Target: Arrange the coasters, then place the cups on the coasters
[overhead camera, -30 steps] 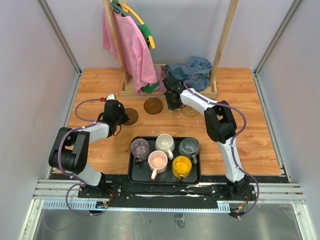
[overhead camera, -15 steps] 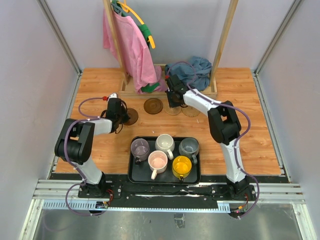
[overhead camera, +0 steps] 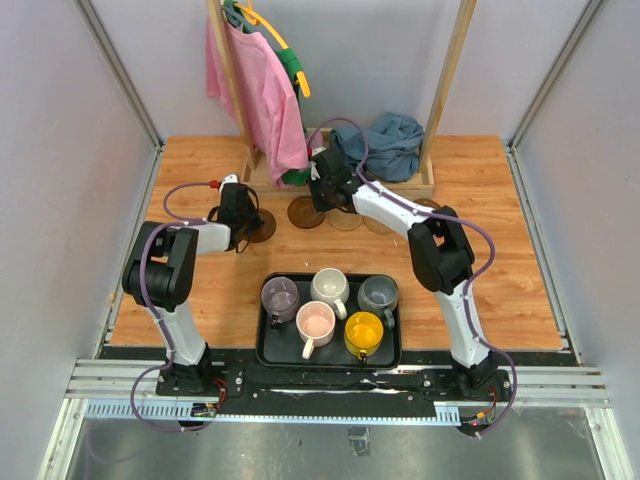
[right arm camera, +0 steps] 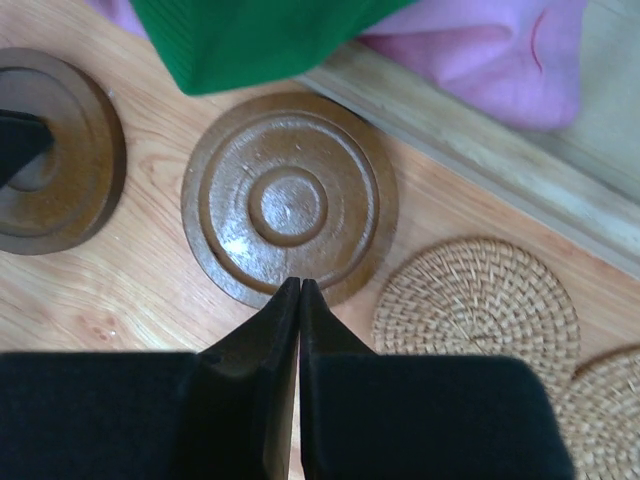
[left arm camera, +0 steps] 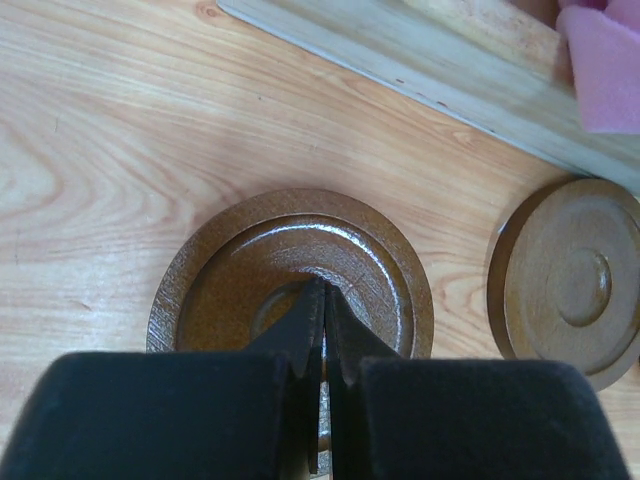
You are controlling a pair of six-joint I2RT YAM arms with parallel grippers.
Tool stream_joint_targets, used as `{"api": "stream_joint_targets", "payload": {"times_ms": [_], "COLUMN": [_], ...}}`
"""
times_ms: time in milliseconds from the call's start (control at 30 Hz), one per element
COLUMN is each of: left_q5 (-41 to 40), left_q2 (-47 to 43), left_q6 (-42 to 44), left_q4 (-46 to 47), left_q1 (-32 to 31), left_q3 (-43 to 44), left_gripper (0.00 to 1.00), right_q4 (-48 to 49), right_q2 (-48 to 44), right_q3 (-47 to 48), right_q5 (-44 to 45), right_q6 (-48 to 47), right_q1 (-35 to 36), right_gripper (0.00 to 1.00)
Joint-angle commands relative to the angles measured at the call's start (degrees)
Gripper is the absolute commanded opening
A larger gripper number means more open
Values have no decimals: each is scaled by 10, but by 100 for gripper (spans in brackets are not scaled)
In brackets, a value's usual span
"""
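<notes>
The coaster-arranging step is in hand; no mug has left the black tray (overhead camera: 272,352). The pink cup (overhead camera: 315,323), purple-grey cup (overhead camera: 280,296), white cup (overhead camera: 329,287), yellow cup (overhead camera: 363,331) and grey-blue cup (overhead camera: 378,293) all stand inside it. Beyond the tray's far edge the coasters lie in a loose row. The first dark coaster (left arm camera: 225,290) sits past the far-left corner and the second dark coaster (right arm camera: 290,200) lies left of the edge's middle. The woven coasters (right arm camera: 478,300) sit just beside each other, opposite the tray's right half. The first disc shows a doubled rim; whether another lies beneath it I cannot tell.

The left gripper (left arm camera: 322,300) has its jaws pressed together, holding nothing, tips over the middle of the first dark coaster. I cannot tell whether they touch it. The right gripper (right arm camera: 298,290) is likewise closed and empty, its tips at the second dark coaster's near rim.

Closed tips suggest pushing rather than lifting. The next move likely calls for light downward pressure and a slow slide, spacing the discs widely enough for mugs.

The table (overhead camera: 520,250) is smooth, pale wood-grain board, so discs should glide. Far beyond the tray a wooden rack (overhead camera: 448,70) carries a pink garment (overhead camera: 262,100), with a blue cloth (overhead camera: 395,140) heaped at its foot. Plain grey walls (overhead camera: 70,150) close in the sides and back.
</notes>
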Motion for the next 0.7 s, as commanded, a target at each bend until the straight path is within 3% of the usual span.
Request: {"api": "stream_joint_targets", "payload": {"times_ms": [0,667], "left_q5": [5,38], "left_q2": [26,9], "left_q6": [2,-2], "left_q4": [-4,6], "left_q1": [7,8], "left_q3": [19,-20], "left_gripper": [1,1], "right_q4": [18,23], "right_q2": [29,104], "right_q3": [28,82], "right_q5": [-31,-102], "right_q6": [2,27], "right_q1": [6,12], "right_gripper": [4,6]}}
